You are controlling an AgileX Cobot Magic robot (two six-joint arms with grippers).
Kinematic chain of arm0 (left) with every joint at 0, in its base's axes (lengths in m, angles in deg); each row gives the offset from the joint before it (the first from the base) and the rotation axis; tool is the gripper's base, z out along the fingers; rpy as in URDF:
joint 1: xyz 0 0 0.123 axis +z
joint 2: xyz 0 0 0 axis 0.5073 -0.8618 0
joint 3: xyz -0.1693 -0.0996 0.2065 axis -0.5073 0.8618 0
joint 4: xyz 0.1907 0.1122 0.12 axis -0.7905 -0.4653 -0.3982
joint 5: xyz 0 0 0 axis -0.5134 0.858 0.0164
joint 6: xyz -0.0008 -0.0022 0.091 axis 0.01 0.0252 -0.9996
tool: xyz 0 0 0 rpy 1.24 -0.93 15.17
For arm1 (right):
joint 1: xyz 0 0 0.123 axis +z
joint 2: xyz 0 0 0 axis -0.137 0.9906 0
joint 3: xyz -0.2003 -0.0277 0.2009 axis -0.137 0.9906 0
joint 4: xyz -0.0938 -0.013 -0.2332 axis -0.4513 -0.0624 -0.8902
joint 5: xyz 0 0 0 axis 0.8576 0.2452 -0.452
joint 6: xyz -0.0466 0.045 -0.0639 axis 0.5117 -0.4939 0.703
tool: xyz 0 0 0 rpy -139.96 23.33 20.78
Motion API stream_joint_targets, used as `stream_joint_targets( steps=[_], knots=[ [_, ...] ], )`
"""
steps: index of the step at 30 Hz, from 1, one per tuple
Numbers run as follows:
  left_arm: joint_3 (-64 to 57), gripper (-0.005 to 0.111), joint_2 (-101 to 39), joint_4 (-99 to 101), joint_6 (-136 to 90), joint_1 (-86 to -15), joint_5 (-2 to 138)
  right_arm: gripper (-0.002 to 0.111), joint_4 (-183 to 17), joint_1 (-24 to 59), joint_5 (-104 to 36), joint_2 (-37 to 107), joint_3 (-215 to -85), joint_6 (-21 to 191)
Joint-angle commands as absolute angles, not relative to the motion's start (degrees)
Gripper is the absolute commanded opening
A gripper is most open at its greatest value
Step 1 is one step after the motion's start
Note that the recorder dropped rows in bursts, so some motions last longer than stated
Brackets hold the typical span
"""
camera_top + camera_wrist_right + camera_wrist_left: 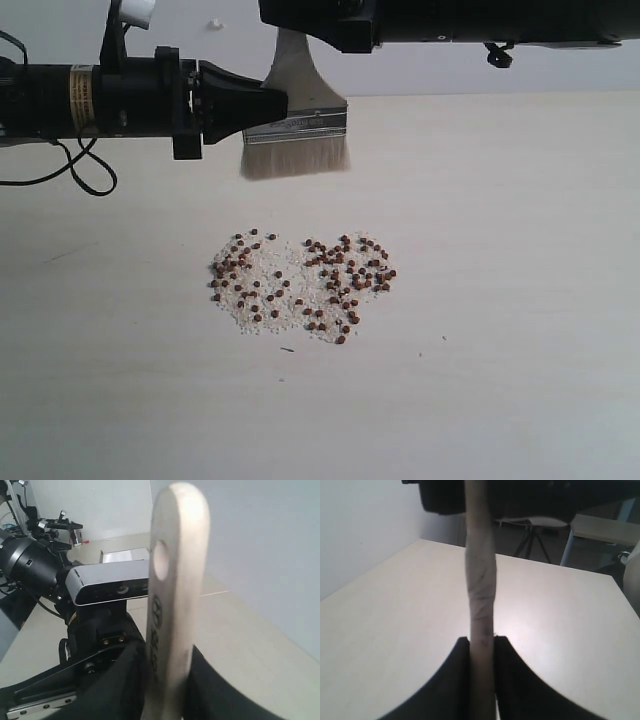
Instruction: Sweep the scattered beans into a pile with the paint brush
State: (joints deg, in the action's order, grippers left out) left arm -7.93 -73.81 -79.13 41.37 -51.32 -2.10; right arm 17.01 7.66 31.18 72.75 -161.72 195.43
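Left jaws clenched on paint brush (296, 140), right jaws around handle (175, 580), grip unclear, beans (300, 285) apart on table (520, 300)

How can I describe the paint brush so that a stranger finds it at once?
Look at the pale table, then above the patch of reddish-brown beans in its middle. There the paint brush hangs bristles down, held in the left gripper. It is the only flat tool, with whitish bristles and a silver ferrule.
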Motion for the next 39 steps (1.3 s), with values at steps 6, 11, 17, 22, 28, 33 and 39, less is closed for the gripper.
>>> stream_joint_targets(
  steps=[6, 11, 17, 22, 28, 33, 39],
  knots=[
    [-8.3, 0.000, -73.8, -75.8, 41.3, -51.4, -2.2, 0.000, 17.1, 7.5, 26.1, 72.9, -162.2, 195.1],
    [-8.3, 0.017, -73.8, -75.0, 41.3, -51.4, -2.2, 0.000, 17.1, 7.5, 23.7, 72.9, -162.2, 194.7],
    [-8.3, 0.071, -73.8, -73.6, 40.2, -51.4, -2.2, 0.000, 17.1, 7.5, 20.5, 72.9, -162.2, 194.7],
    [-8.3, 0.078, -73.8, -72.7, 39.8, -51.4, -2.2, 0.000, 17.1, 7.5, 13.8, 72.9, -162.2, 196.0],
    [-8.3, 0.070, -73.8, -70.1, 39.2, -50.7, -2.2, 0.000, 17.1, 7.5, -6.4, 72.9, -162.2, 199.8],
    [-8.3, 0.047, -73.8, -68.5, 38.5, -49.9, -1.0, 0.000, 17.1, 7.5, -19.9, 72.8, -162.2, 201.2],
    [-8.3, 0.014, -73.8, -67.7, 38.5, -48.2, -0.1, 0.000, 17.1, 7.8, -24.0, 70.3, -162.8, 199.3]
  ],
)
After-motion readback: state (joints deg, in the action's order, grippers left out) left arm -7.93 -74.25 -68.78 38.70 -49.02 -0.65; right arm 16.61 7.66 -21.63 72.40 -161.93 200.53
